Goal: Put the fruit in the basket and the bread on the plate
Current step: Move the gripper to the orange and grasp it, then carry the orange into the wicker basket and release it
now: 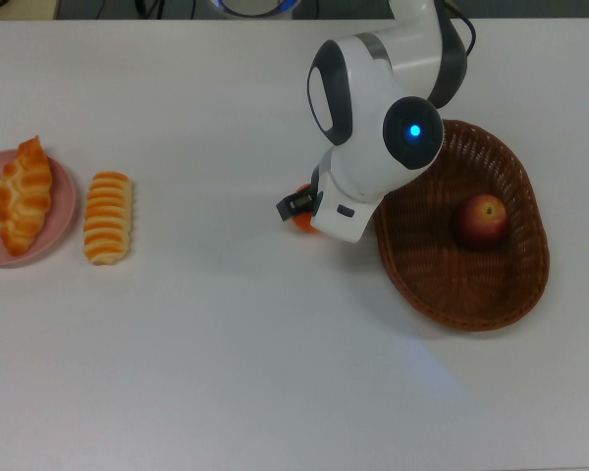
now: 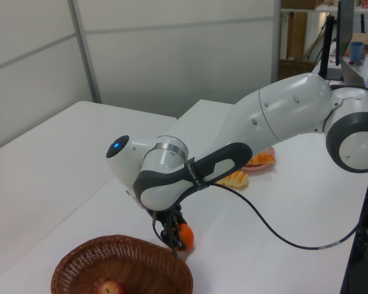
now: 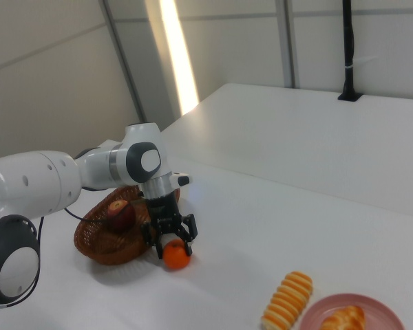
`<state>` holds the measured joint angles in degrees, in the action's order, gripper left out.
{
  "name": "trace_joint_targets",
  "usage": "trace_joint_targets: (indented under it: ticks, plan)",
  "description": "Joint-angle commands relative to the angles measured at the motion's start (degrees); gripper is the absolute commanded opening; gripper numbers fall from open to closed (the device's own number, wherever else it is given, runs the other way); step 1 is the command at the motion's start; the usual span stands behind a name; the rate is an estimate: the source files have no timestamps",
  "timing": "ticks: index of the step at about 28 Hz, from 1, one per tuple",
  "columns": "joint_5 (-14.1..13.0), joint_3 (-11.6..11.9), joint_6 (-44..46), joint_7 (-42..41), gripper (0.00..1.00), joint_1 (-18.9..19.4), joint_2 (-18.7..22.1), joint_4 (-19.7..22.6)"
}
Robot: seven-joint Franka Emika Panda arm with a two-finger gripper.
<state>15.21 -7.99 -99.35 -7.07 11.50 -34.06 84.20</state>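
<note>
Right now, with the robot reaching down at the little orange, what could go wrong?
The round orange mandarin sits on the white table between the fingers, which look open around it. Being round, it might roll away if nudged. The dark-brown woven wicker basket stands right beside it, so the arm could bump its rim while lifting the fruit over to the red apple.

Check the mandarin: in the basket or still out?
Out. The mandarin sits on the table beside the basket, under the gripper; only the apple is inside.
</note>
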Motion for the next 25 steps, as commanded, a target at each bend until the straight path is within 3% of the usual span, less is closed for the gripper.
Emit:
trace_joint_targets:
  ticks: [1, 7, 13, 16, 21, 25]
  plan:
    - [0.6, 0.4, -1.0, 1.0, 0.0, 0.2, 0.5, 0.5]
    - [-0.3, 0.4, -1.0, 1.2, 0.0, -0.8, 2.3, -0.9]
    - [-3.6, 0.3, -1.1, 1.8, 0.0, -1.0, 3.7, -2.9]
    - [-3.7, 0.0, -1.2, 2.3, 0.0, -0.6, 5.0, -3.0]
    - [-3.7, -4.1, -2.4, 5.8, 0.0, -0.6, 5.4, -5.4]
    - [-3.3, -6.2, -10.0, 11.4, 0.05, -0.3, 5.1, -4.8]
